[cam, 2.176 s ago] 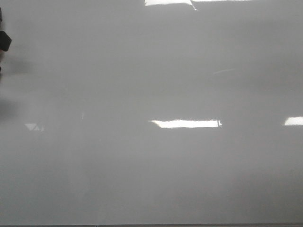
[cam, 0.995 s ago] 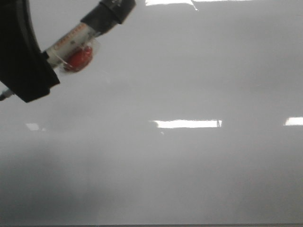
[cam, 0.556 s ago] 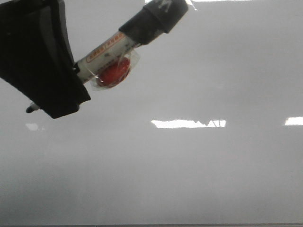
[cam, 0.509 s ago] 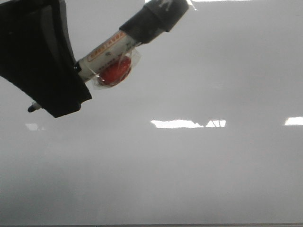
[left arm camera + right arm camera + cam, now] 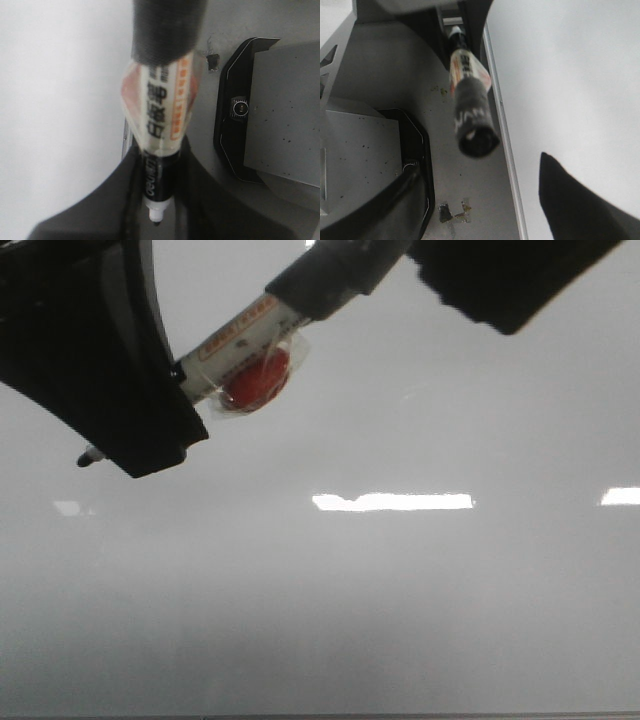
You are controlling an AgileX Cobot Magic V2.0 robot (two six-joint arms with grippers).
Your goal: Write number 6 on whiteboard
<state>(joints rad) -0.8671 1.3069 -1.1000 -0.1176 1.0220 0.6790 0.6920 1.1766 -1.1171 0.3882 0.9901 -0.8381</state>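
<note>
Marker (image 5: pixel 262 322): light, rigid, slick barrel; left gripper (image 5: pixel 156 165) pinches its lower barrel. Whiteboard (image 5: pixel 400 600) unmarked. Right gripper (image 5: pixel 510 280): open, not yet closed on the marker.

Marker (image 5: pixel 262 328) — red sticker (image 5: pixel 255 382), taped

We see dim, even grey light on the glossy pale grey-white whiteboard (image 5: pixel 400 620), broken by bright rectangular glare strips. Close up, the white-barrelled marker pen (image 5: pixel 162 105) blurs in both wrist views.
</note>
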